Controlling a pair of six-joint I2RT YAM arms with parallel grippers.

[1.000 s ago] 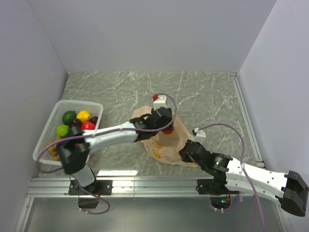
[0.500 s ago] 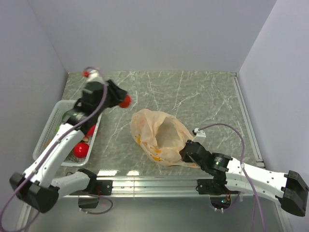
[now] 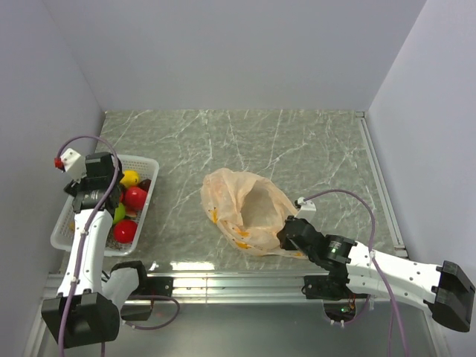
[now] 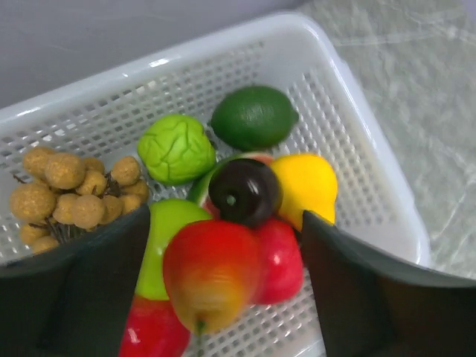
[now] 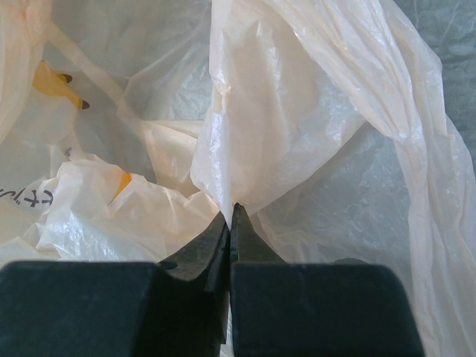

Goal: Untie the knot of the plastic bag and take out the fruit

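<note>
The plastic bag [image 3: 245, 208] lies crumpled mid-table with its mouth open; no knot shows and I see no fruit inside. My right gripper [image 3: 285, 236] is shut on a fold of the bag's near-right edge [image 5: 245, 149], its fingertips [image 5: 239, 223] pinching the film. My left gripper [image 3: 103, 193] hangs open over the white basket [image 3: 141, 161]. In the left wrist view a blurred red-yellow fruit [image 4: 212, 271] sits loose between the wide-apart fingers [image 4: 82, 290], above a dark purple fruit [image 4: 244, 191], a lemon [image 4: 306, 186], red apples [image 4: 281, 260] and a green apple [image 4: 167, 238].
The basket [image 4: 349, 126] also holds a dark green fruit [image 4: 254, 117], a bumpy light-green one [image 4: 176, 147] and tan berries [image 4: 74, 197]. It stands at the table's left by the wall. White walls enclose the marbled table [image 3: 312, 149].
My left arm swung from the bag to the basket carrying a red fruit, and its jaws now stand open with the fruit loose. The right arm has not moved.
</note>
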